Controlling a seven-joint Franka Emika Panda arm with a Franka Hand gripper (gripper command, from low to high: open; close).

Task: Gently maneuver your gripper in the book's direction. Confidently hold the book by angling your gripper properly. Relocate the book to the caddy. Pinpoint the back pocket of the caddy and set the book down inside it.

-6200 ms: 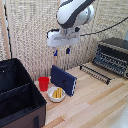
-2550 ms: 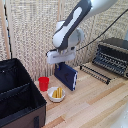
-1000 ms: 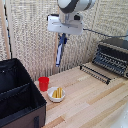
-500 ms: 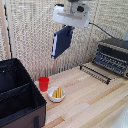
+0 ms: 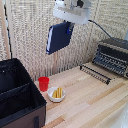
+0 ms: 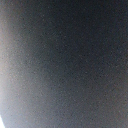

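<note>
The book (image 5: 59,36) has risen off the tabletop (image 5: 95,100) and now hangs high, tilted, above the red cup (image 5: 44,83) and bowl (image 5: 56,94). The lift is done; carrying remains, since the caddy (image 5: 17,97) sits well apart toward the exterior view's left. The gripper (image 5: 70,22) points down, jaws pinching the book's upper edge.

A red cup (image 5: 44,83) stands upright on the pale wooden desk (image 5: 95,107), close to the woven reed backdrop (image 5: 30,35). Just beside the cup sits a small white bowl (image 5: 56,95) holding yellow pieces. Well apart, toward the exterior view's right, a black toaster oven (image 5: 113,56) rests at the desk's far edge, and a dark wire rack (image 5: 95,73) lies flat in front of it
</note>
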